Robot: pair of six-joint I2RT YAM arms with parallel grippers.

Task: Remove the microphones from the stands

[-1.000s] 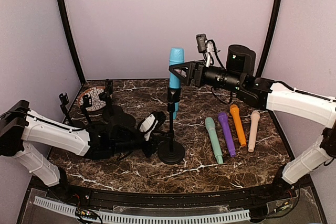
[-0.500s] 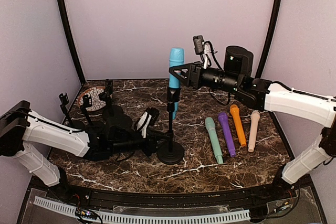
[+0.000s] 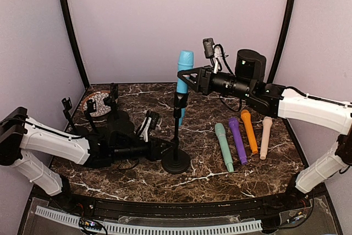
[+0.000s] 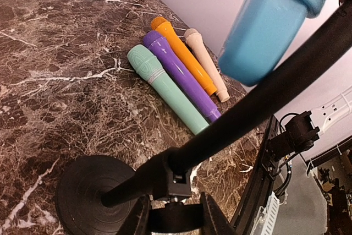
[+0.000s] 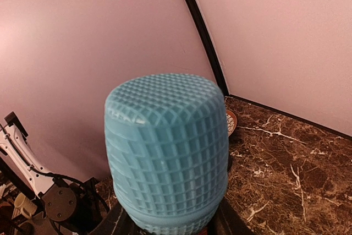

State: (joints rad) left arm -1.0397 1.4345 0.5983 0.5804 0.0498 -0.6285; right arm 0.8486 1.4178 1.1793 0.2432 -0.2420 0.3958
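A light blue microphone stands upright in the clip of a black stand, whose round base rests mid-table. My right gripper reaches in from the right and is shut on the microphone's upper body. In the right wrist view the gridded blue head fills the frame, with the gripper pinching it below. My left gripper lies low on the table, shut on the stand's pole just above the base. The left wrist view shows that gripper around the pole's collar, and the microphone overhead.
Several loose microphones lie side by side right of the stand: green, purple, orange and beige. Spare black stands and a round patterned disc sit at the back left. Walls enclose the table.
My right gripper has stayed on the blue microphone. The left arm has drawn the stand's base slightly left and toward the front, so the pole leans a little.
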